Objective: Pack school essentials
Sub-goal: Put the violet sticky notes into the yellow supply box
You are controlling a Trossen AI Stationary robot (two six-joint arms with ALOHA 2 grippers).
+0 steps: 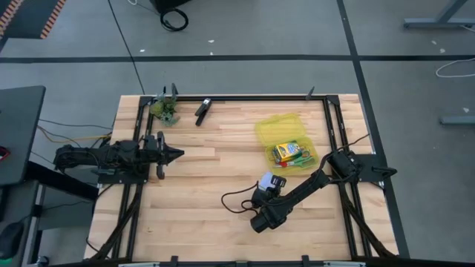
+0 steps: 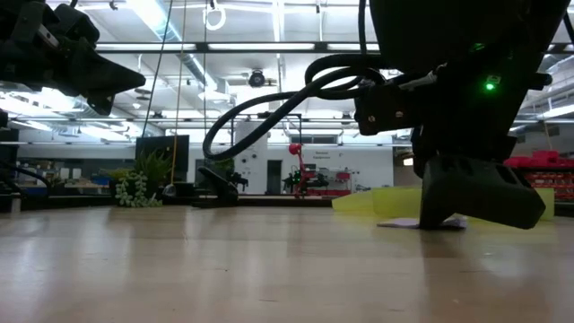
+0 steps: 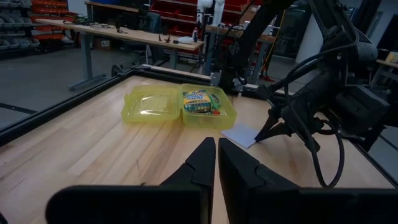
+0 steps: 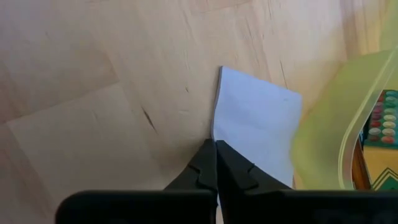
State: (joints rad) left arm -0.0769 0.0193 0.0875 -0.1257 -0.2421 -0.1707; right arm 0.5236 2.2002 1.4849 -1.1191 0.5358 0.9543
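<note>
Right hand (image 4: 214, 149) was down at the tabletop (image 1: 215, 185), fingers pinched together at the edge of the pad (image 4: 258, 124). Whether the pad's edge was caught between them could not be told. Pad lay flat, its far side against the yellow case (image 1: 286, 141), just beyond the hand. Case stood open, lid flat beside its tray; crayon box (image 1: 286, 153) and scissors (image 1: 300, 157) lay in the tray. Left hand (image 1: 172, 154) hung off over the tabletop, well apart from the case, fingers (image 3: 199, 163) nearly touching, holding nothing. Plant clump (image 1: 165, 110) and black clip (image 1: 202, 110) sat at the far edge.
</note>
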